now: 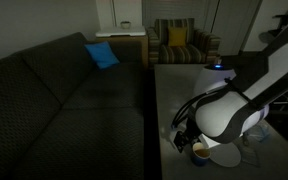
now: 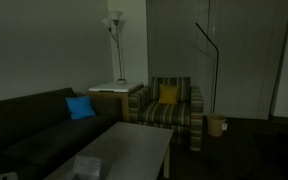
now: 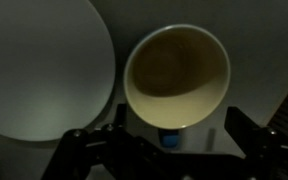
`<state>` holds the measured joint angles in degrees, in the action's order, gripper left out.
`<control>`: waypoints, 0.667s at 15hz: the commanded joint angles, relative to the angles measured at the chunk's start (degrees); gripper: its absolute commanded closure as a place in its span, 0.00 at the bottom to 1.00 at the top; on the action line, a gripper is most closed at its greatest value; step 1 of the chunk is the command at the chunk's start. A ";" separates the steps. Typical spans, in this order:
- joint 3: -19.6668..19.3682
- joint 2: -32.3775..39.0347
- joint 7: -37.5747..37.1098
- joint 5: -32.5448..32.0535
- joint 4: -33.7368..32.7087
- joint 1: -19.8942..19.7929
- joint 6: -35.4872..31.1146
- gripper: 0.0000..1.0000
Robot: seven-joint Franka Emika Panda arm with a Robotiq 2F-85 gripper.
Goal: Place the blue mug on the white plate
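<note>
In the wrist view the blue mug (image 3: 176, 75) is seen from above: a cream inside and a blue handle (image 3: 170, 139) pointing toward the wrist. The white plate (image 3: 39, 75) lies just left of it, on the grey table. My gripper (image 3: 176, 115) is open, with its two dark fingers level with the mug's near rim, one on each side, not touching it. In an exterior view the gripper (image 1: 185, 136) hangs low over the table, with the mug (image 1: 199, 150) and the plate (image 1: 222, 157) by it. The other exterior view shows neither of them.
A dark sofa (image 1: 64, 90) with a blue cushion (image 1: 102, 55) runs along the grey table (image 1: 179, 90). A striped armchair (image 2: 172, 105) with a yellow cushion, a side table (image 2: 117, 95) and floor lamps (image 2: 114, 40) stand beyond. A white object (image 2: 87, 166) lies on the table.
</note>
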<state>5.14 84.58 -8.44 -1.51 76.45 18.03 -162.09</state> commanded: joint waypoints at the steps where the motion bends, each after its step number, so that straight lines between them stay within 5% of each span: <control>1: 0.40 0.00 0.75 0.78 0.49 0.17 -0.69 0.00; 10: -1.25 -0.05 -0.04 0.62 0.09 0.66 -0.74 0.00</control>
<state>4.79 84.52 -8.44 -1.51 76.44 18.20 -162.28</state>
